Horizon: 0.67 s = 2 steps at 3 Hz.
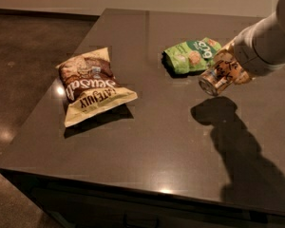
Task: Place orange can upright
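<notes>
The orange can (219, 73) is held tilted above the dark table (152, 141), its silver end pointing down-left toward me, at the right of the view. My gripper (230, 66) comes in from the upper right on a white arm and is shut on the can, which hangs clear of the surface with its shadow below it. The can is beside the green bag, just to its right.
A green snack bag (192, 55) lies flat just left of the can. A brown and cream chip bag (91, 84) lies at the table's left side. The table's front and left edges drop to a dark floor (23, 80).
</notes>
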Each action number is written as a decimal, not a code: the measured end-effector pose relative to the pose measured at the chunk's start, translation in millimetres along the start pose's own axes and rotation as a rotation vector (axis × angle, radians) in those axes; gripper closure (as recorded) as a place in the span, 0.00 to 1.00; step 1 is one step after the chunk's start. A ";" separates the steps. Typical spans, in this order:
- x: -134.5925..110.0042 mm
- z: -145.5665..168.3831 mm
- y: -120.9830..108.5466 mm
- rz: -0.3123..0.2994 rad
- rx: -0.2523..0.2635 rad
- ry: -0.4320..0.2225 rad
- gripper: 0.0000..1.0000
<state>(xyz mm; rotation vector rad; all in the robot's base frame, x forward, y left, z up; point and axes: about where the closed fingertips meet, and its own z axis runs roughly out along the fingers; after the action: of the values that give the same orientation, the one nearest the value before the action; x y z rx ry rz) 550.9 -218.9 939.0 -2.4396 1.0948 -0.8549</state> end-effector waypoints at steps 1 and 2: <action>9.5 0.1 -2.1 -0.091 0.046 0.051 1.00; 20.9 0.3 -9.9 -0.224 0.134 0.101 1.00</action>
<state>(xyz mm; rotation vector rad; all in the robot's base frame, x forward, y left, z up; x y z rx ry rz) 567.6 -228.4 952.0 -2.4597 0.7767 -1.0943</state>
